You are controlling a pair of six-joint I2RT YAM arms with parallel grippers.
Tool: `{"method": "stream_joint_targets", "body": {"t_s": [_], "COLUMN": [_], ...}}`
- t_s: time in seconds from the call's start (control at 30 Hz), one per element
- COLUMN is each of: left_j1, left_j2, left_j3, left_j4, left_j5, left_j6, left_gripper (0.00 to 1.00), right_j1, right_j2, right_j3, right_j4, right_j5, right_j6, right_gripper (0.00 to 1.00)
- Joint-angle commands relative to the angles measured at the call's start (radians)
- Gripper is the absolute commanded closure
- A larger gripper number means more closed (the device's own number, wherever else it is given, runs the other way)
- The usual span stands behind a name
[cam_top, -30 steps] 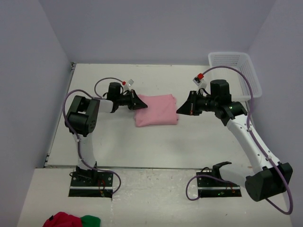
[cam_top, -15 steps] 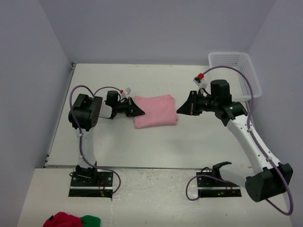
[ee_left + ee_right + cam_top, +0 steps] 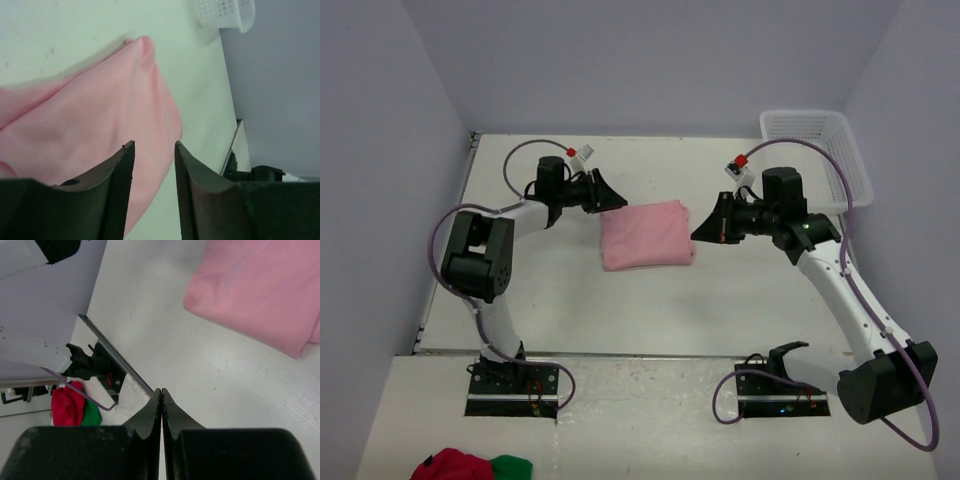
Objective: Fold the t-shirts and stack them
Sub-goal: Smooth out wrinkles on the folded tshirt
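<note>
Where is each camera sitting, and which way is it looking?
Top external: high above and behind the arms, looking down on the table; it shows both whole arms, with the left gripper and right gripper either side of the folded pink t-shirt.
Left wrist: on the left arm, looking along its open gripper over the t-shirt toward the white basket.
Right wrist: on the right arm, looking past its shut gripper at bare table, with the t-shirt's edge at top right.
Shared: all three show the t-shirt; top and left wrist both show the basket.

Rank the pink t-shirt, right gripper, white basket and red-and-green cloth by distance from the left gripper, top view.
1. pink t-shirt, beside the left gripper.
2. right gripper, across the t-shirt.
3. white basket, far right corner.
4. red-and-green cloth, bottom left corner.
</note>
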State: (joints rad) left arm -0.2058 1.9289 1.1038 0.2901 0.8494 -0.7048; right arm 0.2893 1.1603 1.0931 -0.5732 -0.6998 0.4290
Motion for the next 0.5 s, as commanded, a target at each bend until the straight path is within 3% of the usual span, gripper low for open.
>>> {"method": "stream_joint_targets", "body": {"t_s": [0.0,0.27,0.47], "left_j1": [-0.007,-0.006,0.002], "left_j2": [-0.119,-0.148,-0.198], "left_j3": [0.067,0.104,-0.01], "left_j4": [-0.058,-0.489,-0.513], "left_j5": [-0.016,-0.235,-0.331], "left_j6": [0.041,0.152,0.18], "left_gripper": [0.55,0.29,0.26], "right_j1": [0.007,0.008,0.008], "right_j2": [0.006,-0.011,-0.02], "right_j3": [0.053,0.056,0.039], "right_j4": [0.0,0.001,0.007], "right_j5": [-0.023,-0.024,-0.03], "right_j6": [-0.016,-0.018,-0.035], "right_gripper": [1.0,1.0,1.0]}}
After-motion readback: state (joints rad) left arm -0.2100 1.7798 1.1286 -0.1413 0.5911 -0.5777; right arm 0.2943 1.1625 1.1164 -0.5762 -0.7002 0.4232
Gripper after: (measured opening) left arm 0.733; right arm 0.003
